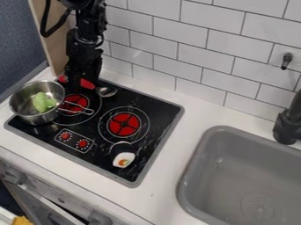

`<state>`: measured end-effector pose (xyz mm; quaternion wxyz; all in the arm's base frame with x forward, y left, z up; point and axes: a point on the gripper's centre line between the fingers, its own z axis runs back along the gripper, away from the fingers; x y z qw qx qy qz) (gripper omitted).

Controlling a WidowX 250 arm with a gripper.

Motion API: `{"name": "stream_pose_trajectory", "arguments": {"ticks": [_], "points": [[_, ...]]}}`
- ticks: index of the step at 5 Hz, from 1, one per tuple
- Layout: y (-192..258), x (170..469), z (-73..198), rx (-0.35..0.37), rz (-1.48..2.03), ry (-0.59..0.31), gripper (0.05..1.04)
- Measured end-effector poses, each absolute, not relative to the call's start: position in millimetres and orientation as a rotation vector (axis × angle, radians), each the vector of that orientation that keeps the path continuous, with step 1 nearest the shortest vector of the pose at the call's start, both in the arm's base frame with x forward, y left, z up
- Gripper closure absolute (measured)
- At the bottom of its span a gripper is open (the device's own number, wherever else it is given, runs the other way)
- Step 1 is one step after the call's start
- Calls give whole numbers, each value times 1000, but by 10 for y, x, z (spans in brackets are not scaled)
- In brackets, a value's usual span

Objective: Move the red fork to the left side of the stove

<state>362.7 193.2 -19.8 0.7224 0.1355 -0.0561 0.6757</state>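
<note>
The black gripper (81, 82) hangs low over the stove's back left corner, above a red handle (87, 84) that shows on both sides of it. That handle ends at the right in a round silver head (106, 92), more like a spoon. Across the left burner, a thin silver piece (86, 110) looks like the pot's handle. The black stove (154, 115) has its left side partly under a metal pot.
The metal pot (23, 114) holds a green item (42, 102) at the stove's left edge. A toy fried egg (123, 159) lies near the front right. Behind stands a tiled wall (194, 50); a grey sink (253, 176) and black faucet (287, 127) are at right.
</note>
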Motion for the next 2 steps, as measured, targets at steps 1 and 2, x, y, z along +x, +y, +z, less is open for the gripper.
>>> {"name": "stream_pose_trajectory", "arguments": {"ticks": [1,2], "points": [[1921,3597,-88,292,1509,-144,83],[1925,3611,182,276,1537,-204,83]]}}
